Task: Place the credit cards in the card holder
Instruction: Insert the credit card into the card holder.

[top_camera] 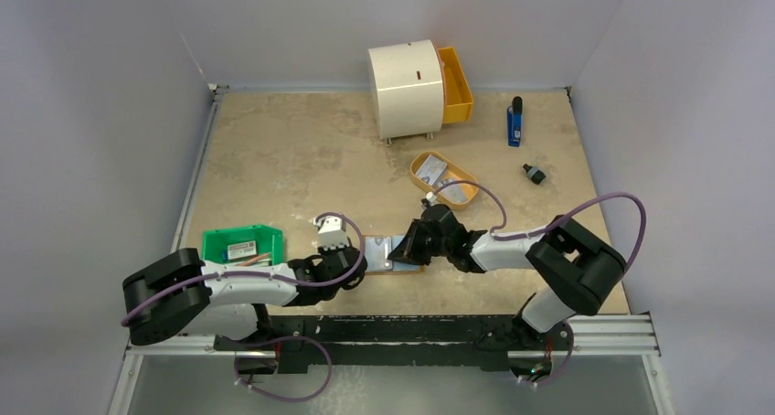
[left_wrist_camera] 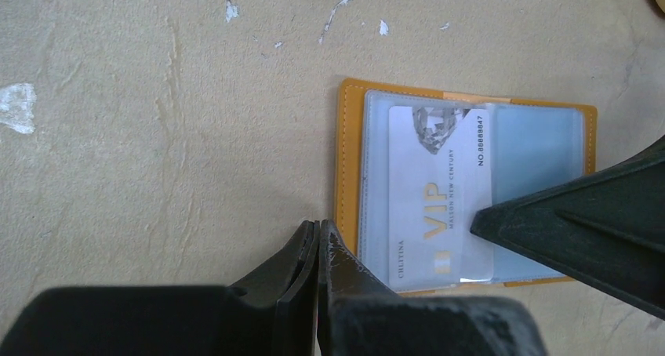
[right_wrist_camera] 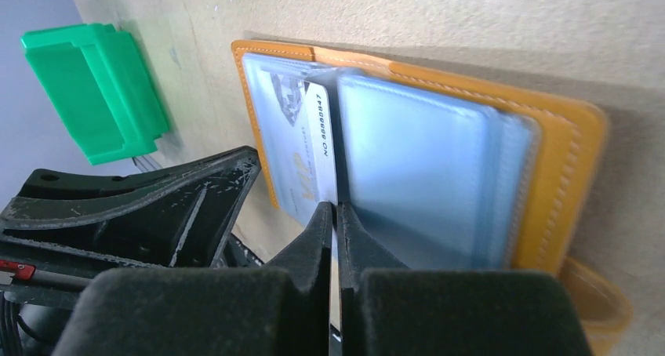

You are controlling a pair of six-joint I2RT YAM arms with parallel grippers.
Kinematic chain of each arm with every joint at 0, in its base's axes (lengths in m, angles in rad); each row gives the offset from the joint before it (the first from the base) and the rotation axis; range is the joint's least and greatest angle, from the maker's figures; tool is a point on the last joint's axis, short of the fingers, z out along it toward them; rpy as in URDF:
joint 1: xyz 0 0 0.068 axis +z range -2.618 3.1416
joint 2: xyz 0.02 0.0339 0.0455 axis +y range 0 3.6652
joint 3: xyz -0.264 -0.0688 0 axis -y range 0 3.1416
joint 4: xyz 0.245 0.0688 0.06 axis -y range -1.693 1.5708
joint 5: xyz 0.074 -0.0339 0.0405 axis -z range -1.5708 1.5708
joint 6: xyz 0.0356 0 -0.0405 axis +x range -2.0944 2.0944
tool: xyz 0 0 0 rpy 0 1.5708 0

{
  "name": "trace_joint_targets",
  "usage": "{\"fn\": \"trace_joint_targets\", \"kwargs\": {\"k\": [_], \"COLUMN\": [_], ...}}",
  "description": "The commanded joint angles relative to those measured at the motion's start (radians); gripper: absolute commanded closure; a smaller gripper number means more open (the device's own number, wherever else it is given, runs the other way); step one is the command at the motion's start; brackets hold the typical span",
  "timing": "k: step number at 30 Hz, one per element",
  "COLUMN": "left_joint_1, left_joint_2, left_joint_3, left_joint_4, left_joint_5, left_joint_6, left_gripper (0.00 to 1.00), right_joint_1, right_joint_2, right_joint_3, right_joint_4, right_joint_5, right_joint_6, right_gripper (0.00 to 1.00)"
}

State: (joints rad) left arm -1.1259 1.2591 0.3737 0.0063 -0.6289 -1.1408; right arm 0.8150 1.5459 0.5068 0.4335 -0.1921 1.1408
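lying open on a beige table, a tan card holder has a pale credit card on its clear sleeves, the closed right gripper touching the card's edge, the closed left gripper beside the holder's border.

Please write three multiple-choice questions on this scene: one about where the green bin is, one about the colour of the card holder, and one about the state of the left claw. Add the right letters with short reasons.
1. Where is the green bin?
A) far right corner
B) near side, left of the card holder
C) far edge, centre

2. What colour is the card holder's cover?
A) black
B) green
C) orange-tan

3. How is the left claw?
A) wide open
B) shut
C) clamped around the green bin

Answers:
1 B, the top view shows it left of the holder.
2 C, both wrist views show an orange-tan rim.
3 B, its fingers meet with no gap.
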Motion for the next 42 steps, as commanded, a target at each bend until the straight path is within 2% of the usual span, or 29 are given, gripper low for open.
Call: {"fn": "trace_joint_targets", "kwargs": {"k": [1, 7, 8, 11, 13, 16, 27, 33, 36, 39, 42], "left_joint_1": [-0.002, -0.002, -0.002, -0.002, -0.002, -0.002, -0.006, -0.008, -0.008, -0.008, -0.008], "left_joint_2": [0.028, 0.025, 0.024, 0.019, 0.018, 0.015, 0.013, -0.009, -0.046, -0.112, -0.194], "left_joint_3": [0.006, 0.01, 0.01, 0.007, 0.005, 0.005, 0.01, 0.01, 0.009, -0.008, -0.022], "left_joint_4": [-0.021, -0.022, -0.022, -0.022, -0.022, -0.022, 0.052, 0.027, -0.043, -0.084, -0.121], "left_joint_5": [0.078, 0.075, 0.074, 0.072, 0.072, 0.073, 0.11, 0.092, 0.047, 0.02, 0.001], "left_joint_6": [0.013, 0.016, 0.016, 0.013, 0.013, 0.013, 0.045, 0.045, 0.024, 0.012, 0.006], "left_gripper": [1.0, 1.0, 1.0, 1.0, 1.0, 1.0, 1.0, 1.0, 1.0, 0.99, 0.87], "right_joint_1": [0.019, 0.021, 0.021, 0.021, 0.021, 0.021, 0.044, 0.046, 0.046, 0.046, 0.046], "right_joint_2": [0.03, 0.021, 0.016, -0.005, -0.014, -0.015, 0.063, 0.025, -0.032, -0.084, -0.138], "right_joint_3": [0.046, 0.055, 0.054, 0.044, 0.04, 0.042, 0.123, 0.135, 0.149, 0.179, 0.217], "right_joint_4": [0.012, 0.001, -0.003, 0.001, 0.004, 0.013, 0.038, -0.025, -0.147, -0.275, -0.396], "right_joint_5": [-0.048, -0.057, -0.054, -0.047, -0.046, -0.051, -0.142, -0.107, -0.053, -0.009, 0.006], "right_joint_6": [-0.014, -0.025, -0.025, -0.023, -0.023, -0.027, -0.06, -0.082, -0.115, -0.164, -0.214], "right_gripper": [1.0, 1.0, 0.97, 0.78, 0.69, 0.6, 0.61, 0.62, 0.57, 0.46, 0.41]}}
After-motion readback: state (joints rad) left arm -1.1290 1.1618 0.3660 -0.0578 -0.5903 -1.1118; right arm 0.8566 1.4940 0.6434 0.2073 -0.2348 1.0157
